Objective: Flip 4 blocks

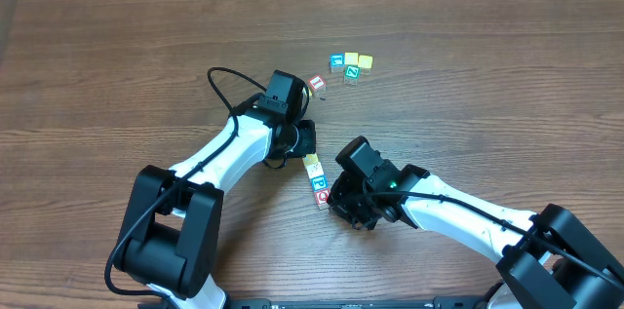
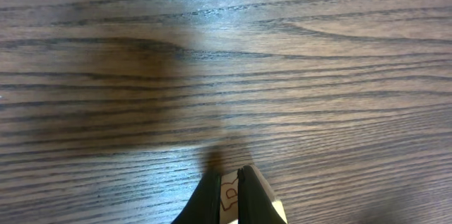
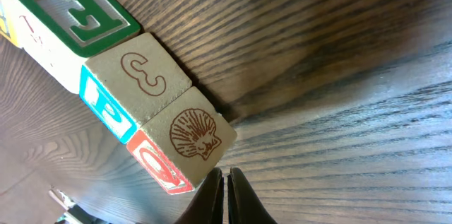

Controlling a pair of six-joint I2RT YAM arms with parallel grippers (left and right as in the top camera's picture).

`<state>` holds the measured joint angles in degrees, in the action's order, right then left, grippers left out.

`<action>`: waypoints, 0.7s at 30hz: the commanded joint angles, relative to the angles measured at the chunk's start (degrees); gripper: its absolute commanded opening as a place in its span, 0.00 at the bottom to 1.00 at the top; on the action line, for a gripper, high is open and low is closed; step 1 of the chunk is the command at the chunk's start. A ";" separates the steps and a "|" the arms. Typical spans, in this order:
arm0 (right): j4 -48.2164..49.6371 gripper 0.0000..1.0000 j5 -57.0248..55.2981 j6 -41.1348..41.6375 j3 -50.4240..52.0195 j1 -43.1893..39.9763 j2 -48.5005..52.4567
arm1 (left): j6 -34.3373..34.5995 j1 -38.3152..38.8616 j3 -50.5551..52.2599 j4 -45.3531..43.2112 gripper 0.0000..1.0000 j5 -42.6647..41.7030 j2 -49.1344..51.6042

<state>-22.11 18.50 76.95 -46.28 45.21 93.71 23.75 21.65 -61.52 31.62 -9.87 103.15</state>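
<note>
A short row of small wooden blocks lies mid-table: a green-E block [image 3: 78, 15], one with a blue side [image 3: 141, 75] and a shell-faced block with a red side [image 3: 194, 136]. In the overhead view the row [image 1: 317, 182] runs between the two grippers. My right gripper [image 3: 227, 174] [image 1: 338, 197] is shut and empty, its tips right beside the shell block. Just above the row's far end, my left gripper [image 2: 239, 173] [image 1: 306, 143] is shut and empty over a cream block [image 2: 229, 192] with a brown outlined letter. A red-bordered block [image 1: 317, 84] lies apart.
A small cluster sits farther back: a blue-bordered cube [image 1: 336, 60], two yellow cubes [image 1: 358, 59] and the green-Z cube [image 1: 351, 72]. A black cable [image 1: 226, 85] loops off the left wrist. Bare wooden tabletop [image 1: 117, 65] surrounds everything.
</note>
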 commanded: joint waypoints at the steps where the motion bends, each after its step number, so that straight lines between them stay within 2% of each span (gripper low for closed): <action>1: 1.07 0.07 -2.32 1.33 -0.85 0.94 -0.13 | -1.29 0.79 0.39 -0.15 0.04 -2.36 0.61; 12: 1.07 0.08 -3.96 2.62 -0.85 2.14 -0.13 | -1.51 0.83 0.39 -1.31 0.04 -2.89 0.61; 16: 1.07 0.13 -3.96 2.14 -0.87 2.14 -0.15 | -2.03 0.76 0.37 -1.46 0.04 -2.75 0.61; 21: -0.02 0.17 -3.89 -9.60 -2.73 -0.04 -0.22 | -2.14 -0.48 -2.91 1.01 0.04 -0.20 0.07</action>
<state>-21.89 15.40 74.52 -46.59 46.72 93.71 23.33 22.00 -61.80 31.68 -11.70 103.15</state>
